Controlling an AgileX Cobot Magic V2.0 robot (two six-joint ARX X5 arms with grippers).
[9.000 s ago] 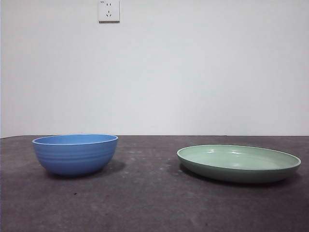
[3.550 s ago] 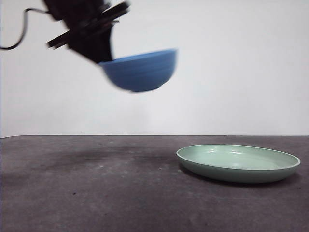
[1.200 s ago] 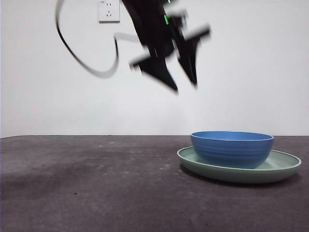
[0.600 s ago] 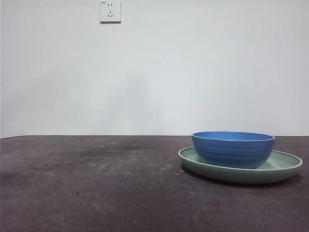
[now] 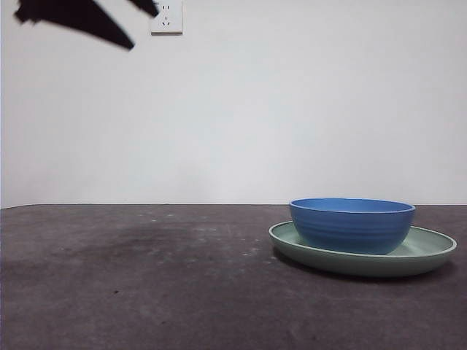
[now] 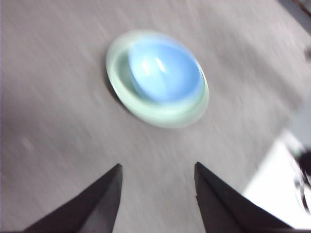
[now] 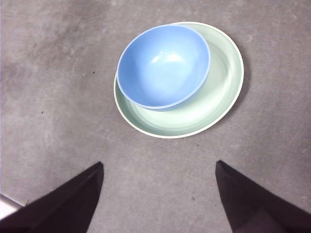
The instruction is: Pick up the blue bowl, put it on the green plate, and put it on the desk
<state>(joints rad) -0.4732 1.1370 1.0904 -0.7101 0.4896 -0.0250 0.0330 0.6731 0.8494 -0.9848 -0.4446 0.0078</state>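
The blue bowl (image 5: 352, 224) sits upright inside the green plate (image 5: 430, 251) on the desk (image 5: 146, 284), at the right in the front view. It sits off-centre on the plate in the right wrist view, bowl (image 7: 164, 66) on plate (image 7: 221, 92). The left wrist view is blurred and shows the bowl (image 6: 163, 70) on the plate (image 6: 187, 114) well below. My left gripper (image 6: 156, 187) is open and empty, high above the desk; it shows as a black tip (image 5: 87, 18) at the top left of the front view. My right gripper (image 7: 159, 194) is open and empty, high above the plate.
A white wall socket (image 5: 166, 16) is on the wall behind. The desk's far edge meets the white wall. A bright pale area (image 6: 277, 189) lies past the desk's edge in the left wrist view.
The arm that set the bowl on the plate let go, rose out of view, and a black tip now shows at the top left. Bowl and plate stay still.
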